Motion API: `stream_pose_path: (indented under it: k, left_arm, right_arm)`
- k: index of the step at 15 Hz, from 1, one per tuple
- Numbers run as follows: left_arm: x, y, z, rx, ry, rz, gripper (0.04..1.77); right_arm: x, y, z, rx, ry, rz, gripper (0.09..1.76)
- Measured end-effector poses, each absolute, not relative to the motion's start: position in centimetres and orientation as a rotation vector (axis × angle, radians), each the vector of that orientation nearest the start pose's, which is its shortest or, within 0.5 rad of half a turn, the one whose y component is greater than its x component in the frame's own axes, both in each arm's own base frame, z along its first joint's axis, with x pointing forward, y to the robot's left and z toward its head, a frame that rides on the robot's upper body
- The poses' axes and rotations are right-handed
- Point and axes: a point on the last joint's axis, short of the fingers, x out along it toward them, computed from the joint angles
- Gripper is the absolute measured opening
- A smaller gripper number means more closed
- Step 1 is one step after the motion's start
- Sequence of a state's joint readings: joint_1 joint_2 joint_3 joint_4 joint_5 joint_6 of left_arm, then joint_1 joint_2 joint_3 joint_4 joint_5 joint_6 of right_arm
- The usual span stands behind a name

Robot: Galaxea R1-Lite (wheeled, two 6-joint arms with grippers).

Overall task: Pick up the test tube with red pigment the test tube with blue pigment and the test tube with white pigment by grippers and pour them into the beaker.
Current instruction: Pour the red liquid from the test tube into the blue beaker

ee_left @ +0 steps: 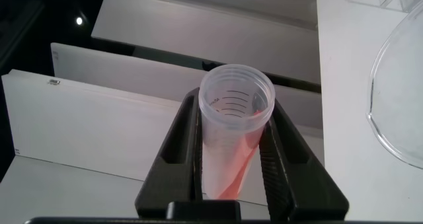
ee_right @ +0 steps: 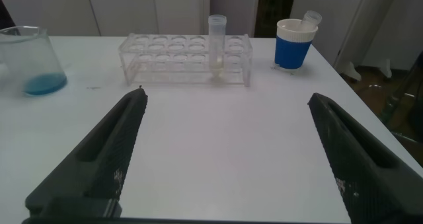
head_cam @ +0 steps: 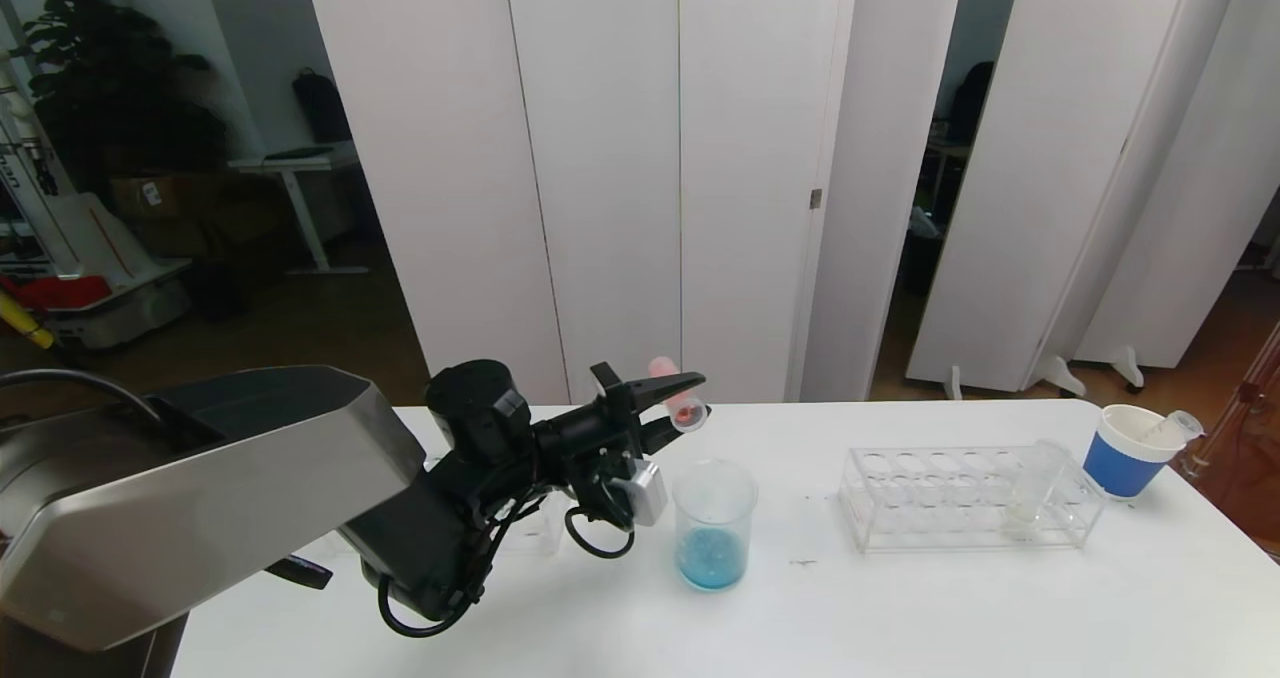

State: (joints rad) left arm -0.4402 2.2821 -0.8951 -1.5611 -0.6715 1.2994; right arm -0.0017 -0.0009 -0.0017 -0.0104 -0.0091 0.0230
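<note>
My left gripper (head_cam: 685,398) is shut on the test tube with red pigment (head_cam: 678,394). It holds the tube tilted, mouth down, just above the beaker (head_cam: 713,523). In the left wrist view the tube (ee_left: 231,138) sits between the two black fingers (ee_left: 182,141), with red pigment streaked along its wall, and the beaker rim (ee_left: 390,105) shows beside it. Blue pigment lies at the beaker's bottom. No test tube with blue pigment is in view. The test tube with white pigment (ee_right: 217,45) stands upright in the clear rack (ee_right: 185,59). My right gripper (ee_right: 226,97) is open low over bare table.
The clear rack (head_cam: 965,498) stands right of the beaker on the white table (head_cam: 900,608). A blue cup with a white rim (head_cam: 1125,453) stands at the far right corner with an empty clear tube leaning in it. White partition panels rise behind the table.
</note>
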Motion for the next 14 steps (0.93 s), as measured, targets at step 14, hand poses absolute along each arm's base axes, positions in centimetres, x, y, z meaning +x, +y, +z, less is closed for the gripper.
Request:
stream_pose_path:
  k: [14]
  left_arm:
    - [35.35,-18.28,8.95,1.216,-0.902,-0.8,0.58]
  right_arm:
    - [-2.3,-0.02,7.7,0.023,-0.013,-0.011,1.75]
